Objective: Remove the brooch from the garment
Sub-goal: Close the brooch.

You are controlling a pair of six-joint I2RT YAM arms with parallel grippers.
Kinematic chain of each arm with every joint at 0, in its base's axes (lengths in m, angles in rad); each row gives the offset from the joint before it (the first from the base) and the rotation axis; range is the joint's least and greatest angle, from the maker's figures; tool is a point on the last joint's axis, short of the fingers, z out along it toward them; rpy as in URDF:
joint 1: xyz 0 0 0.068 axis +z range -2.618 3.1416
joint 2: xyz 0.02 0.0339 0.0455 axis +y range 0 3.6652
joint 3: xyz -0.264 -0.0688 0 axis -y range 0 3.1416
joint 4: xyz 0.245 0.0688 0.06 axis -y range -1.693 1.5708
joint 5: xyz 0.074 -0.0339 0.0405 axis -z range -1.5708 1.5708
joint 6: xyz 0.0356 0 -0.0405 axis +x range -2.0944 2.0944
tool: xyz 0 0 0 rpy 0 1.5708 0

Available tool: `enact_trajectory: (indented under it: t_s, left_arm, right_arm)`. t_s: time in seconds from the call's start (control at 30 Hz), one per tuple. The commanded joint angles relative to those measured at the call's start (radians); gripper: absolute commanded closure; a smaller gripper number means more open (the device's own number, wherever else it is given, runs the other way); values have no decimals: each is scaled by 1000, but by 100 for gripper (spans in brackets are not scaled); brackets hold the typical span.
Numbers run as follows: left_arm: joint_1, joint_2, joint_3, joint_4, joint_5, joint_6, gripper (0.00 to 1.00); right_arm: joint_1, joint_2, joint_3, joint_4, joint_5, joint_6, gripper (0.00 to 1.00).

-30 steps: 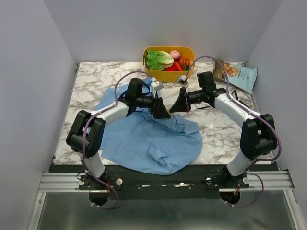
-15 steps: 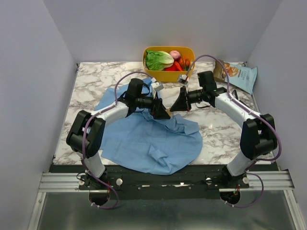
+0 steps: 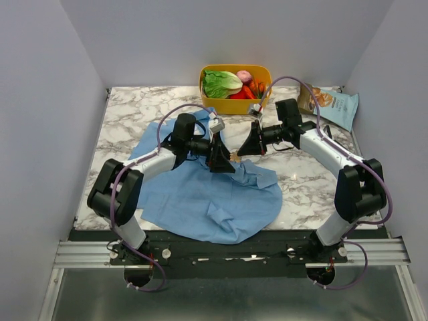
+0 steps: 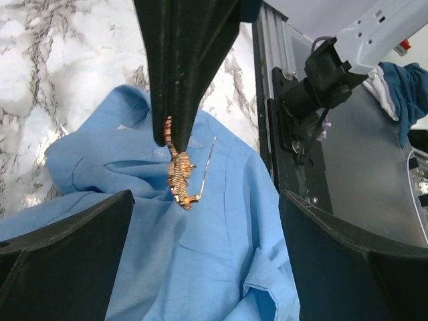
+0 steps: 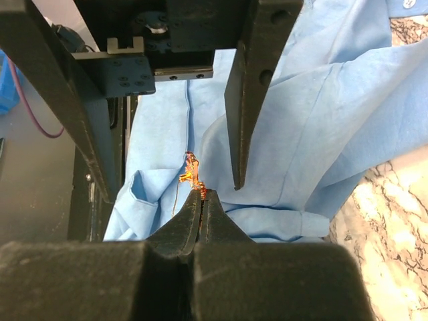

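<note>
Brooch (image 4: 180,177) — pinched in the pressed-together tips of the right gripper (image 5: 200,196), hanging above the garment (image 4: 221,254). Left gripper (image 3: 225,160), jaws spread, has drawn back a little from it — we judge it freed

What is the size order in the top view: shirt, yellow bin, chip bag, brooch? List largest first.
1. shirt, by far.
2. yellow bin and chip bag: look alike, bag partly hidden; unranked.
3. brooch, a speck held by the right gripper.

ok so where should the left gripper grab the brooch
Probably its free end, coming head-on from opposite the right gripper: the brooch sticks out of its shut tips toward the open left gripper. Avoid the thin pin.
</note>
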Motion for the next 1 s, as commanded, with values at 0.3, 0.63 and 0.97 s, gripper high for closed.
enact_trajectory:
  t_s: [0.3, 0.63, 0.97]
  left_arm:
    - [32, 7, -78, 405, -23, -296, 7]
    - [32, 28, -70, 395, -22, -301, 22]
    - [26, 37, -46, 305, -51, -238, 34]
  right_arm:
    - [-6, 29, 54, -115, -100, -82, 99]
    - [-6, 24, 59, -109, -86, -81, 99]
    - [-6, 23, 50, -86, -63, -62, 99]
